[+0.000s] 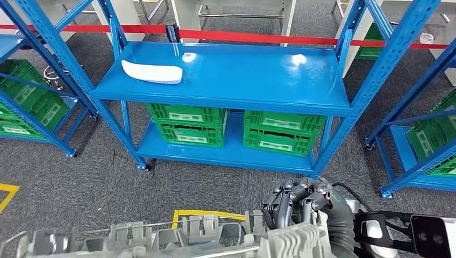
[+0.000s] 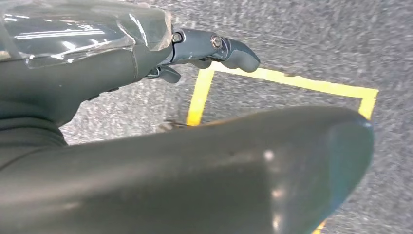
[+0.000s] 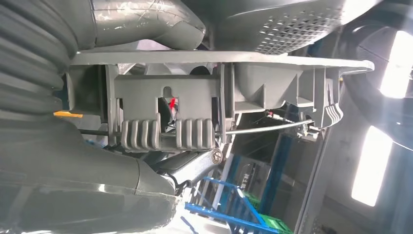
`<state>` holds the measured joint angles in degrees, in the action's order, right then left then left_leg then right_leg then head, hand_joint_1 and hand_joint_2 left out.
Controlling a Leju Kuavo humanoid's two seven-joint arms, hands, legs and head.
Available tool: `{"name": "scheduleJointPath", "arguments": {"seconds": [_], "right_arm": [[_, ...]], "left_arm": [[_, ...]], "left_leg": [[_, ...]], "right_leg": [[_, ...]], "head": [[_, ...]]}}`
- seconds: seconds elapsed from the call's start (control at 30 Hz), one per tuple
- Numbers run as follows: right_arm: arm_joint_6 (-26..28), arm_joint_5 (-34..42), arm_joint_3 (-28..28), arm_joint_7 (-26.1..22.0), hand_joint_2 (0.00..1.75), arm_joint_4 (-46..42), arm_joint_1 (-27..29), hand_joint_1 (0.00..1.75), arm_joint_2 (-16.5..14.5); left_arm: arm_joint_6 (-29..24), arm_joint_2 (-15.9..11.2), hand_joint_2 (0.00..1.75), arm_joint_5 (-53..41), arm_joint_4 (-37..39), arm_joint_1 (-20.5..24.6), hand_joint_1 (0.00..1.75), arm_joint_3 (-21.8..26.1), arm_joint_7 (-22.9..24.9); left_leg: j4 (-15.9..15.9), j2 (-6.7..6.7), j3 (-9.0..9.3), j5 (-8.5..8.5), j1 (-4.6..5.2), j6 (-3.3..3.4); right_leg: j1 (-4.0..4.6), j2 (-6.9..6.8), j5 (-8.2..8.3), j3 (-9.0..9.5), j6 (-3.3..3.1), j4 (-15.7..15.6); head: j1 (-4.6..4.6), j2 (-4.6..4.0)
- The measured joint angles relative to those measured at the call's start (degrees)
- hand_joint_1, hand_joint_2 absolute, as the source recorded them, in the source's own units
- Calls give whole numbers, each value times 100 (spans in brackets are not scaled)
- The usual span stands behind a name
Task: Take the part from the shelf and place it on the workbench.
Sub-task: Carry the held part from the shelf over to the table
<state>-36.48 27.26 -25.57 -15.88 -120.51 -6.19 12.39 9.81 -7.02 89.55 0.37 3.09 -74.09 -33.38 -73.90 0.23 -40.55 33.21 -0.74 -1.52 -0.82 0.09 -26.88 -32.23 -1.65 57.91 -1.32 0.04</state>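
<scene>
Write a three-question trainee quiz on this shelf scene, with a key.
1. True or false: the right hand grips a grey ribbed part.
2. Where does the white part lie? A) on the shelf's top board B) on the carpet C) in a green crate
3. Fill in: under the top board, the lower board carries green ____.

Key: 1 true; 2 A; 3 crates. The left hand hangs over the carpet near a yellow floor line, holding nothing.

Blue shelf (image 1: pixel 226 80) — white part (image 1: pixel 152 71), green crates (image 1: pixel 187 124).
</scene>
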Motion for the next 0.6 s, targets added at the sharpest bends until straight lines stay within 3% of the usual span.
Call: {"name": "scheduleJointPath", "arguments": {"seconds": [0.03, 0.1, 0.17, 0.23, 0.3, 0.33, 0.37, 0.43, 0.47, 0.5, 0.53, 0.57, 0.6], "right_arm": [[-42, -41, 5, -60, 175, 1, -9, 150, 11], [-155, -78, 7, -198, 175, 4, -51, 150, 43], [-241, -109, 0, -305, 175, 8, -120, 150, 68], [-278, -143, -9, -349, 175, 16, -185, 150, 78], [-283, -163, -15, -366, 175, 28, -220, 150, 87], [-284, -170, -18, -374, 175, 37, -237, 150, 94], [-284, -175, -21, -380, 175, 44, -260, 150, 100], [-285, -182, -27, -387, 175, 60, -299, 150, 111], [-284, -186, -30, -390, 175, 69, -307, 150, 117], [-283, -195, -33, -392, 175, 80, -308, 150, 124], [-281, -208, -35, -396, 175, 92, -311, 150, 134], [-278, -221, -36, -403, 175, 104, -315, 150, 147], [-275, -229, -34, -417, 175, 115, -319, 150, 167]], "left_arm": [[17, 4, 0, 3, 0, 7, 0, -23, -6], [51, 1, 0, 11, 1, 20, 0, -46, -35], [80, -29, 0, 18, 5, 36, 0, -51, -80], [97, -59, 0, 19, 11, 54, 0, -49, -112], [97, -70, 0, 19, 13, 68, 0, -45, -121], [97, -69, 0, 19, 13, 75, 0, -43, -123], [98, -66, 0, 19, 13, 80, 0, -40, -123], [99, -43, 0, 17, 13, 86, 0, -35, -124], [98, -30, 0, 18, 13, 85, 0, -32, -123], [97, -15, 0, 18, 13, 85, 0, -29, -123], [93, -2, 0, 19, 13, 87, 0, -26, -122], [84, 9, 0, 19, 13, 88, 0, -22, -117], [63, 19, 0, 19, 13, 90, 0, -19, -106]], "left_leg": [[-44, -7, 98, -91, 3, 19], [461, -104, 587, -367, 22, 122], [1310, -309, 1190, -349, 55, 267], [1736, -395, 1437, -247, 112, 343], [1853, -287, 1393, -386, 150, 380], [1921, -223, 1351, -492, 144, 416], [1986, -154, 1289, -608, 130, 439], [2025, -35, 1122, -788, 109, 460], [2020, 20, 1020, -864, 107, 445], [2009, 69, 915, -937, 100, 429], [1987, 116, 799, -1011, 89, 405], [1950, 148, 676, -1076, 70, 373], [1884, 177, 551, -1133, 53, 336]], "right_leg": [[15, 24, 71, -82, 7, 4], [39, 86, 206, -235, 20, 5], [45, 148, 327, -324, 54, 2], [1, 211, 444, -374, 127, -17], [-33, 266, 544, -428, 195, -61], [-28, 248, 471, -487, 187, -7], [-16, 211, 304, -566, 160, 136], [-20, 109, -225, -756, 101, 740], [-36, 87, -399, -819, 124, 1101], [-56, 71, -453, -840, 184, 1399], [-79, 59, -389, -794, 274, 1574], [-103, 45, -243, -656, 371, 1552], [-131, 26, -122, -408, 449, 1322]], "head": [[-1, 0], [1, 0], [9, 0], [5, 0], [-7, 0], [1, 0], [13, 0], [36, 0], [40, 0], [40, 0], [41, 0], [42, 0], [43, 0]]}}
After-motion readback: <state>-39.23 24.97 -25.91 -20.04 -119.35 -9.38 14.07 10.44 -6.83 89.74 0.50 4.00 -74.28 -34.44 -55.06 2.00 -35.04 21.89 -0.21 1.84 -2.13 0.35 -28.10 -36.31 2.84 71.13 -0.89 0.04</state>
